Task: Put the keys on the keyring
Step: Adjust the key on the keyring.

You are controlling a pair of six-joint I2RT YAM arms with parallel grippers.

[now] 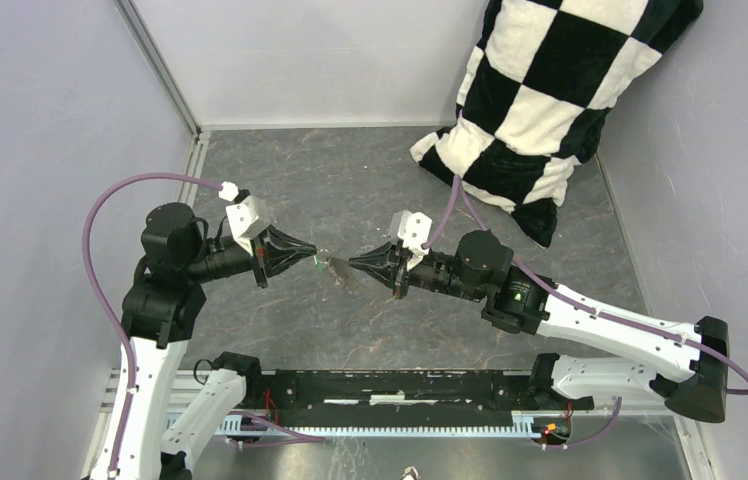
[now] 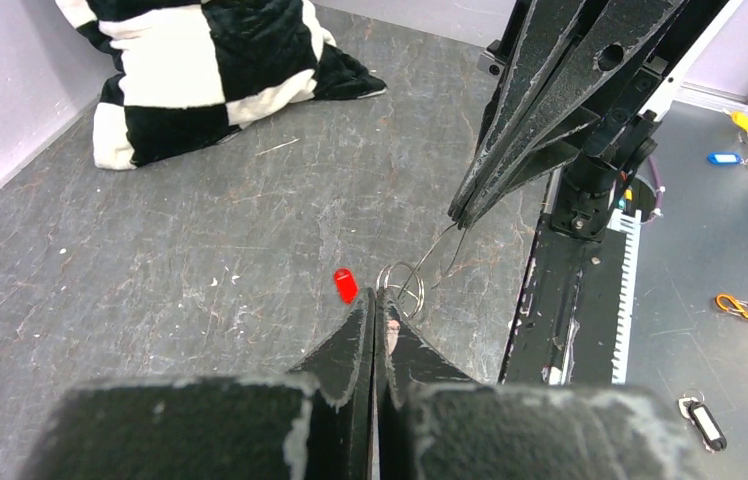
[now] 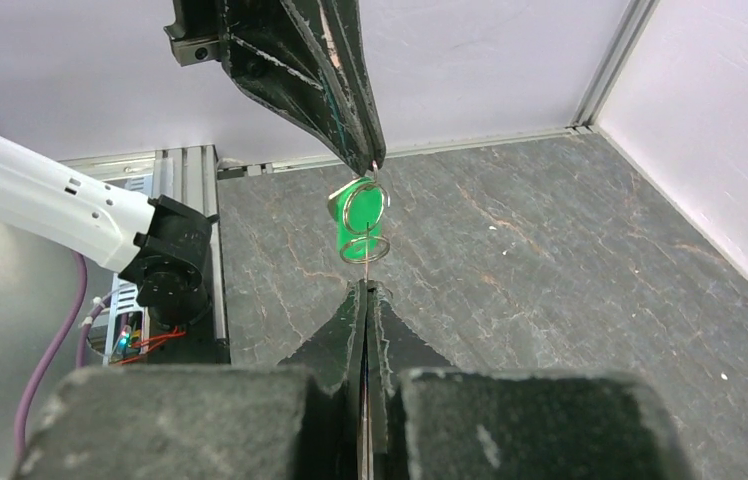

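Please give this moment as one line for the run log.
left gripper: shut on green key | right gripper: shut on keyring | red key: on table, not on keyring

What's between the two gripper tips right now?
The green key, hanging at the shut left gripper, plus thin wire of the keyring leading into the shut right gripper. Clearest in the right wrist view.

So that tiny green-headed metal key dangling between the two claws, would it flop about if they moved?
Probably: the green-headed key seems to hang from the shut left gripper, so it should swing freely. It looks light, tiny beside the grippers. The wire might slip in the shut right gripper.
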